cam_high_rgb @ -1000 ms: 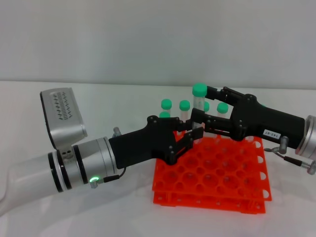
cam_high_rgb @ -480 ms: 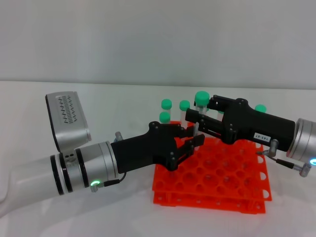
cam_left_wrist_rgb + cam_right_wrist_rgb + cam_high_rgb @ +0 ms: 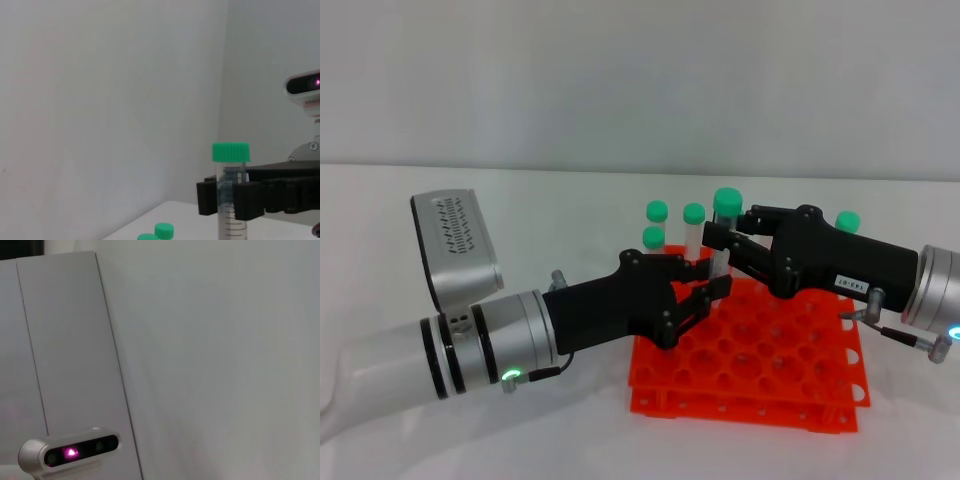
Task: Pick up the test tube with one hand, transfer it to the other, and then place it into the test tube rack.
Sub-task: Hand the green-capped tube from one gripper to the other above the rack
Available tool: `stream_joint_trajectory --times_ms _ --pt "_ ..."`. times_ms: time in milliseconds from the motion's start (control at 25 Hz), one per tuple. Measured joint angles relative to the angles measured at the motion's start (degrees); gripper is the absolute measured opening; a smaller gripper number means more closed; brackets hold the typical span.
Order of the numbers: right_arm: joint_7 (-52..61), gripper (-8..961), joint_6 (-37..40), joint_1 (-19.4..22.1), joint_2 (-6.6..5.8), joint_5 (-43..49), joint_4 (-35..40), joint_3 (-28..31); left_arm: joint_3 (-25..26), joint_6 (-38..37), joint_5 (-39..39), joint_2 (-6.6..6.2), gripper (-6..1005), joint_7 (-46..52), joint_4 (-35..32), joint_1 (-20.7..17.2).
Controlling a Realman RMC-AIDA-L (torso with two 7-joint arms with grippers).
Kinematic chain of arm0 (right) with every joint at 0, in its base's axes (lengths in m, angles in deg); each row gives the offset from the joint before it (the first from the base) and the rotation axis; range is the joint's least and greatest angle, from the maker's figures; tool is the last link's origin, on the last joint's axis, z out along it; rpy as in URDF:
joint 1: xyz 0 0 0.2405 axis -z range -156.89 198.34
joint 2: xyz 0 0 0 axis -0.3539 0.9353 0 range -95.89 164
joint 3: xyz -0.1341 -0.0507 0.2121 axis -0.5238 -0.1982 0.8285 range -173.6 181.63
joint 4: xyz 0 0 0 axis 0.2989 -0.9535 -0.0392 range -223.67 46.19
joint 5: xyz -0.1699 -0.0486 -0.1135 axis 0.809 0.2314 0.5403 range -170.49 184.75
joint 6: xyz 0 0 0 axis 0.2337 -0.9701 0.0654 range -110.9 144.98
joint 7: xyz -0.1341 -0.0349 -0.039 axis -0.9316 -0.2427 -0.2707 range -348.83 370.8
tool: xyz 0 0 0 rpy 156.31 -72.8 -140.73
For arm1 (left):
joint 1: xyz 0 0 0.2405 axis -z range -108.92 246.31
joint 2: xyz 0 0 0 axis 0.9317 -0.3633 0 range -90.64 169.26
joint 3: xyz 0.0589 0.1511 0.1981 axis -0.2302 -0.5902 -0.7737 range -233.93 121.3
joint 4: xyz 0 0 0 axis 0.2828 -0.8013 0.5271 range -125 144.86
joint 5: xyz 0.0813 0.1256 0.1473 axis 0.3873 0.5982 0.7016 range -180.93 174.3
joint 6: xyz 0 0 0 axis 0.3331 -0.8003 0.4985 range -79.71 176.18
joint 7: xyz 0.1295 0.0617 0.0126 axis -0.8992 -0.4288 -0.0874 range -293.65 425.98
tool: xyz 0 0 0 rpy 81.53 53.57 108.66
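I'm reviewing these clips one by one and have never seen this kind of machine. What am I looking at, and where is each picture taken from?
It is a robot with two arms. One picture looks down from its head; the other two come from cameras on its wrists. On the white table stands an orange test tube rack, with a few green-capped tubes in its back rows. The right gripper holds a test tube upright above the rack. The left gripper, open, reaches toward the tube's lower end. The left wrist picture shows the same tube clamped; the right wrist picture shows only wall and a camera.
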Motion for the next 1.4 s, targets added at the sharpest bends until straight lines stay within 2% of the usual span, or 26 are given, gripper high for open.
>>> stream_joint_trajectory --times_ms 280,840,1000,1240,1400 --pt "0.0 202 0.0 0.2 0.14 0.0 0.0 0.1 0.0 0.0 0.0 0.02 195 0.0 0.1 -0.1" --pt "0.0 204 -0.2 0.4 0.63 -0.3 0.0 0.2 0.0 2.5 -0.7 0.11 195 0.0 0.8 -0.2" --pt "0.0 203 0.1 0.4 1.14 -0.7 0.1 0.3 0.0 4.1 -0.4 0.12 195 0.1 1.5 -0.2" --pt "-0.2 202 -0.2 0.5 1.89 -0.7 0.1 1.1 0.0 5.9 -1.3 0.29 386 0.2 2.3 0.2" --pt "-0.3 207 -0.4 0.9 2.19 -0.6 0.1 1.7 0.0 5.8 -1.4 0.32 473 0.2 2.3 -0.1"
